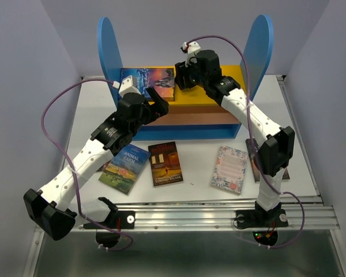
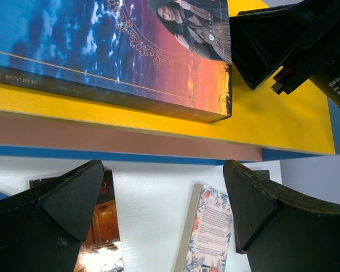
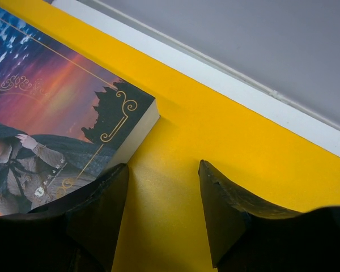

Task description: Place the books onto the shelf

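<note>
The shelf (image 1: 259, 46) has blue sides, a yellow top board and a brown lower one. The top book (image 1: 144, 78) fades from blue to orange, with gold scrollwork. The green book (image 1: 125, 167) lies at 8 o'clock, the dark book (image 1: 166, 163), perhaps brown-orange, at 6, and the pale floral book (image 1: 229, 167) at 4.

From above, you lose the near edge of the blue-orange book (image 1: 139, 79) under the left arm (image 1: 92, 153), which also overlaps the green book (image 1: 126, 166). The right arm (image 1: 245, 109) hides most of a dark book (image 1: 254, 167), so you cannot tell its cover. In the left wrist view the floral book (image 2: 207, 238) runs off the bottom edge, and a finger (image 2: 56, 215) covers half the brown-covered book (image 2: 105, 212).
</note>
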Motion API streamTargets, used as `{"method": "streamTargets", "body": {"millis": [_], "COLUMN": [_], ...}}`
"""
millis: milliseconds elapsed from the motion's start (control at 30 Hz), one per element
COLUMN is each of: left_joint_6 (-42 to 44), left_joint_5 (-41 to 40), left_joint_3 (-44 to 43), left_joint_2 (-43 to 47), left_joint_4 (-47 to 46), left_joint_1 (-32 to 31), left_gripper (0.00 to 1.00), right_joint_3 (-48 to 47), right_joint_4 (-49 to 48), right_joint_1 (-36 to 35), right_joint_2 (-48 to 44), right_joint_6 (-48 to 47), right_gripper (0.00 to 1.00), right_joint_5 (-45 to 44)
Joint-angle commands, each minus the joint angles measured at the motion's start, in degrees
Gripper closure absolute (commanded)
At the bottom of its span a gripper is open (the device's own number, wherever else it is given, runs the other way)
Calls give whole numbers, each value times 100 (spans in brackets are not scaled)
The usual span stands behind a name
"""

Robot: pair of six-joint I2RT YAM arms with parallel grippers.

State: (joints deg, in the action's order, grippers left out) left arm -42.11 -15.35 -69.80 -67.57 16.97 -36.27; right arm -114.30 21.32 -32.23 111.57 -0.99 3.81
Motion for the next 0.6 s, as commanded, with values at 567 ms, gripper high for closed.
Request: {"method": "streamTargets", "body": {"millis": [567], "left_joint_6": [-473], "left_joint_5": [955], "left_joint_3": [1969], "left_joint_2": [1430], "left_joint_4": [149], "left_joint_1": [15], "left_gripper": [1], "right_joint_3": [2472], "right_joint_4": [65], "right_joint_1": [-126], "right_joint_2": [-2919], "right_joint_6": [1311], "right_gripper": [0], "right_joint_5": [-2500]}}
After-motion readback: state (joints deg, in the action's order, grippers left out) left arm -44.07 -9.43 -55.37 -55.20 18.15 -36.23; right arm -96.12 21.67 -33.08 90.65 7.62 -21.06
